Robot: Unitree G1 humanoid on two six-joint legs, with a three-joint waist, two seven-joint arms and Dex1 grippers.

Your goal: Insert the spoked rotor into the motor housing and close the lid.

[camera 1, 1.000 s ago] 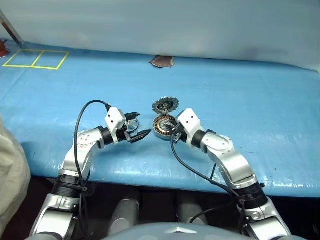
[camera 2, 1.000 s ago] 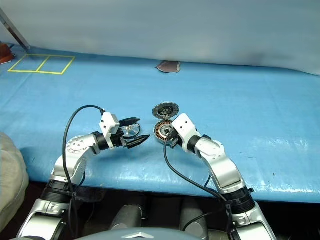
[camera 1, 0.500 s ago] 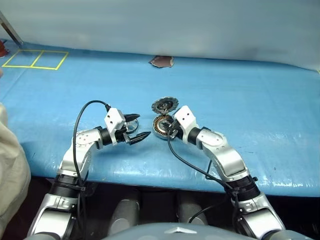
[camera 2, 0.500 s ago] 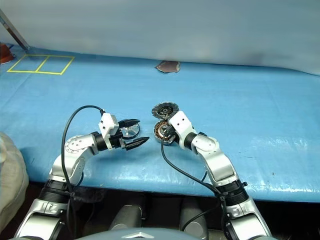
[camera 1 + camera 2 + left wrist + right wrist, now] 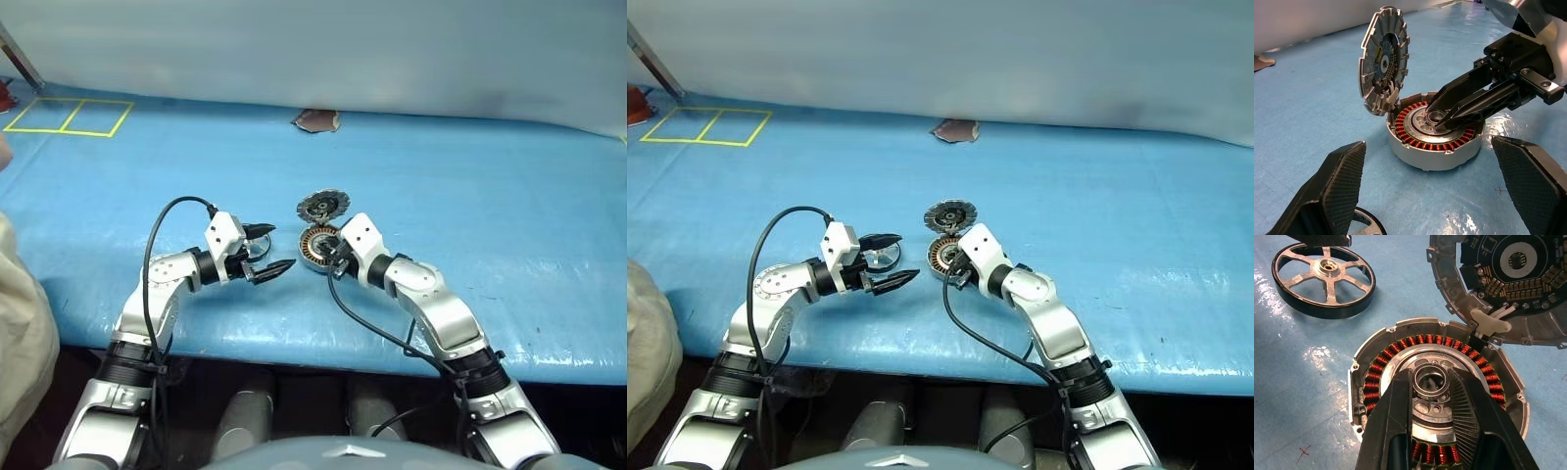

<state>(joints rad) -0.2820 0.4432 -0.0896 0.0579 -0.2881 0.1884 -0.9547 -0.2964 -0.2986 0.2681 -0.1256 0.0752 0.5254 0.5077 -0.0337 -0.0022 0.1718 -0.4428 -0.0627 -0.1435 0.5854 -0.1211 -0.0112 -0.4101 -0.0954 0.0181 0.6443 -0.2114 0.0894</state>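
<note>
The motor housing (image 5: pixel 1432 139) lies on the blue table with its copper windings exposed. Its lid (image 5: pixel 1383 58) stands tilted open at the far rim, patterned inner face showing. My right gripper (image 5: pixel 1430 377) reaches into the housing, and its fingers (image 5: pixel 1469 100) are closed on the silver centre hub (image 5: pixel 1429 382). The spoked rotor (image 5: pixel 1324 279) lies flat on the table just left of the housing. My left gripper (image 5: pixel 279 245) hovers over it, open and holding nothing, pointing toward the housing.
Yellow taped squares (image 5: pixel 69 116) mark the far left of the table. A brown scrap (image 5: pixel 316 120) lies at the back edge by the white wall. A person's beige clothing (image 5: pixel 20 323) shows at the left. The table's front edge (image 5: pixel 294 348) runs just below both arms.
The right elbow has drawn in slightly. Both grippers, the housing, the lid and the rotor stay where they were.
</note>
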